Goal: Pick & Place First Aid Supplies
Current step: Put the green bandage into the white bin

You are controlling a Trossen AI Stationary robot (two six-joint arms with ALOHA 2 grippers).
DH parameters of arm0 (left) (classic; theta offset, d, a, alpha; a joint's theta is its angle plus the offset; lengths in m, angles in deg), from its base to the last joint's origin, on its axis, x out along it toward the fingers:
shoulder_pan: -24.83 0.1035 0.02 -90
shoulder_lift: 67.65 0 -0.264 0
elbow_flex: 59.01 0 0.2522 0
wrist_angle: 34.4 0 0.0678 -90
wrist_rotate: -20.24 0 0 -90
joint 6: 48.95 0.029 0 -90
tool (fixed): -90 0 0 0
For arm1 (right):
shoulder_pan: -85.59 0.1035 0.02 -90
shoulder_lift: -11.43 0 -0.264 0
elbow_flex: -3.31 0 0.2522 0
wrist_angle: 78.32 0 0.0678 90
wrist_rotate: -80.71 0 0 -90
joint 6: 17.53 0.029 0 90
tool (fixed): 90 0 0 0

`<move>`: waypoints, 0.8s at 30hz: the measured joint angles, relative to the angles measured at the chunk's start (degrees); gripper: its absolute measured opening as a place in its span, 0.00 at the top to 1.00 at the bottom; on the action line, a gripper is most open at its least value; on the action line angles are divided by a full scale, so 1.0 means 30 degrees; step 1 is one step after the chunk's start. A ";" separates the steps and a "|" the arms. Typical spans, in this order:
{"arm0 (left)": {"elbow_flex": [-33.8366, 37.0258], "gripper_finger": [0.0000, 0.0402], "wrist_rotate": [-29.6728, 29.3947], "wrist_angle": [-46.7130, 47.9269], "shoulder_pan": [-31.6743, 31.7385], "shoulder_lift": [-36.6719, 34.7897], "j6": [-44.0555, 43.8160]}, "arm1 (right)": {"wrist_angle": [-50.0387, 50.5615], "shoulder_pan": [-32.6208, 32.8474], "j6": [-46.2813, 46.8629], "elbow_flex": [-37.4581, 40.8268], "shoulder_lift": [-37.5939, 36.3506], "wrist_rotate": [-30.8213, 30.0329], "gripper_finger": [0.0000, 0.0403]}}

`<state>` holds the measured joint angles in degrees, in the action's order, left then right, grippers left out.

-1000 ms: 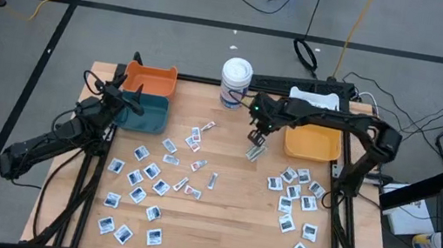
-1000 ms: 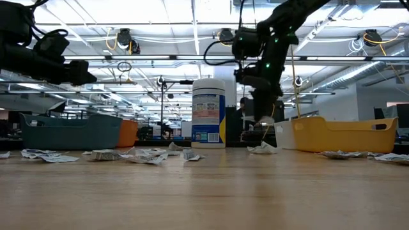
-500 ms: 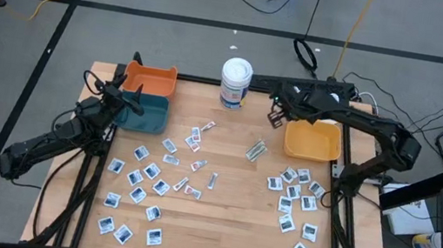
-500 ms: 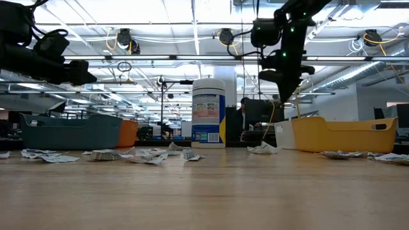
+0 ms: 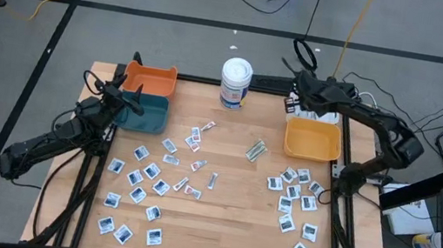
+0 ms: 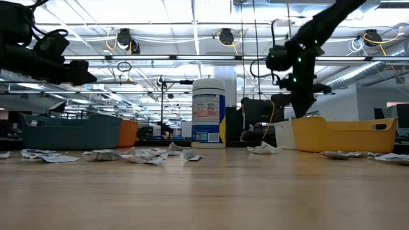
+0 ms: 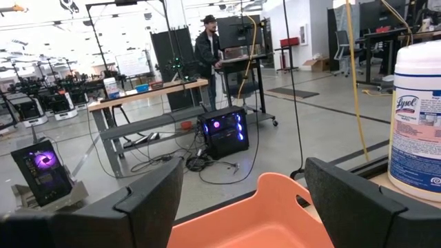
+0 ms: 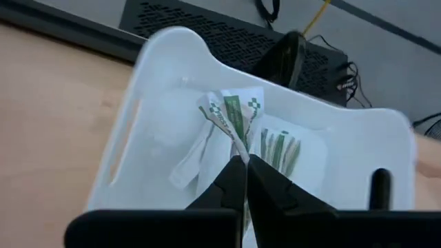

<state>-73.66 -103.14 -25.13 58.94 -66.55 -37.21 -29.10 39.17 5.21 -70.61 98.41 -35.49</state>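
On the left, the left gripper [image 5: 118,91] hovers over the orange plastic bin [image 5: 153,77] and teal plastic bin [image 5: 147,111], jaws spread wide and empty; it waits. Square white-and-blue sachets [image 5: 140,177] lie scattered over the pale wooden table [image 5: 215,229], with a narrow grey wrapped strip [image 5: 255,150] at mid-table near the tall white tub [image 5: 235,82]. Further right, the right gripper [image 5: 294,100] hangs over the white plastic bin [image 8: 172,52], jaws clenched on a thin green-marked packet [image 8: 231,117]. This looks like the drop step; next the jaws should part. Beyond is a workshop with a person [image 7: 207,41] standing.
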 joint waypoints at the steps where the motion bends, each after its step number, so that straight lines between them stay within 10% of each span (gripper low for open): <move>1: 0.0000 0.23 0.0003 0.0000 -0.0003 0.0004 0.0000 | -0.0655 -0.0283 -0.0002 0.0421 0.0103 0.0315 1.00; 10: -0.0001 0.23 -0.0013 0.0000 0.0000 0.0002 0.0000 | -0.1643 -0.1858 -0.0400 0.1483 0.0917 0.2313 0.93; 24: -0.0003 0.23 -0.0022 0.0000 -0.0001 0.0000 0.0000 | -0.2180 -0.1883 -0.1489 0.1483 0.0917 0.2326 0.47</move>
<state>-73.67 -103.21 -25.13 58.94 -66.55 -37.21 -35.64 33.52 0.74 -66.16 101.16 -28.51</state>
